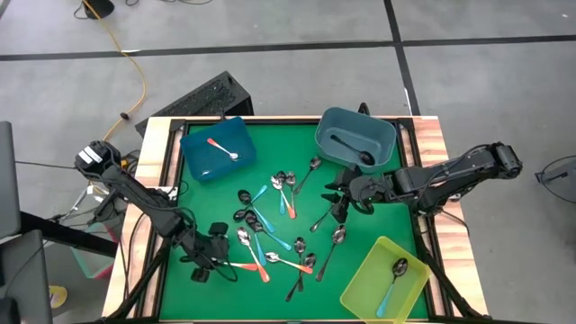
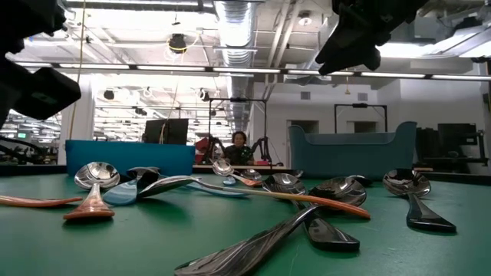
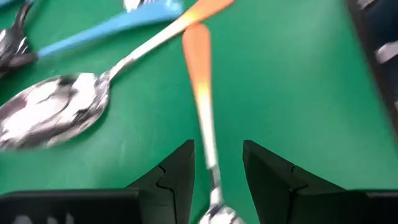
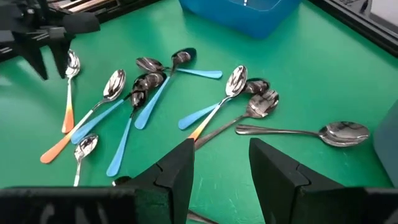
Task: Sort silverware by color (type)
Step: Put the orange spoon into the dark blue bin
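Two hands open, empty: left hand [image 3: 217, 180] astride orange spoon [image 3: 200, 93]; thin, stiff, slick — grip mid-handle. Right hand [image 4: 221, 165] hovers.

From table height both arms are only dark shapes cut off at the top, and only the right hand's tips can be seen there. In the left wrist view the orange-handled spoon [image 3: 200, 93] runs off the bottom edge between the fingers [image 3: 177, 180], its bowl mostly lost, and everything is smeared. A large spoon bowl [image 3: 53, 112] is cut by the side edge. The person [image 2: 238, 147] beyond the worktop is too small to make out.
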Robot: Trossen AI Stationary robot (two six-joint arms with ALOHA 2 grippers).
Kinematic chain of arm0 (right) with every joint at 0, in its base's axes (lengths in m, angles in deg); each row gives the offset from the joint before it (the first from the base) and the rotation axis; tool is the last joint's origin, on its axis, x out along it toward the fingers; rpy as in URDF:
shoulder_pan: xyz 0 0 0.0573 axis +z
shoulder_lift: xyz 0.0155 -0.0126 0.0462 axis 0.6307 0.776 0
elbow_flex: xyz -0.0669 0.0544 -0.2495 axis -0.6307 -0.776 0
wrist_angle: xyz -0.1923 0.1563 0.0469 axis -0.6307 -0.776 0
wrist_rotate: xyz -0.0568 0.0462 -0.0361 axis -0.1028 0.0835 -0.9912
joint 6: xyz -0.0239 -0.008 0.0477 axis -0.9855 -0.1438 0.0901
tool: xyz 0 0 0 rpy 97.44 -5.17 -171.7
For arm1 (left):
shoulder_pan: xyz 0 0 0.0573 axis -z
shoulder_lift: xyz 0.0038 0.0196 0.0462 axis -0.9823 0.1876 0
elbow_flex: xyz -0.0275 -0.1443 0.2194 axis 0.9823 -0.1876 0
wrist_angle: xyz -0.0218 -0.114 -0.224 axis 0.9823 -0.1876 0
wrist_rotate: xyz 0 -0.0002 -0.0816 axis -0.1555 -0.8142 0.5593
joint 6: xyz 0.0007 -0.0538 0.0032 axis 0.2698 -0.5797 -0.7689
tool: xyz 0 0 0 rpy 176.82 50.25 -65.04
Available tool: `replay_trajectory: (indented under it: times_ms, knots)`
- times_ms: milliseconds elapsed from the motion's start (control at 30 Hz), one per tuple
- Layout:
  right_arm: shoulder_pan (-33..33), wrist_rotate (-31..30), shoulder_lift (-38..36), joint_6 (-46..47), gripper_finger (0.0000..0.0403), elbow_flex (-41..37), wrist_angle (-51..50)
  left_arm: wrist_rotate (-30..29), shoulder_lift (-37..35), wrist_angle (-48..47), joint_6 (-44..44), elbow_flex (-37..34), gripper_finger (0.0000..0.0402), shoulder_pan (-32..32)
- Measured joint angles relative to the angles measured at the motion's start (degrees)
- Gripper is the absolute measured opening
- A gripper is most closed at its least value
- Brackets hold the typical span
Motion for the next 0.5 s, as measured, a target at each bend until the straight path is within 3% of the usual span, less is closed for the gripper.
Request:
replay_trajectory:
  times_ms: [500]
  knots:
    - [0.0, 0.0, 0.0, 0.68, 0.0169, 0.0, 0.26, -0.88, 8.08, 0.31, -2.13, 0.03, 0.012, 2.11]
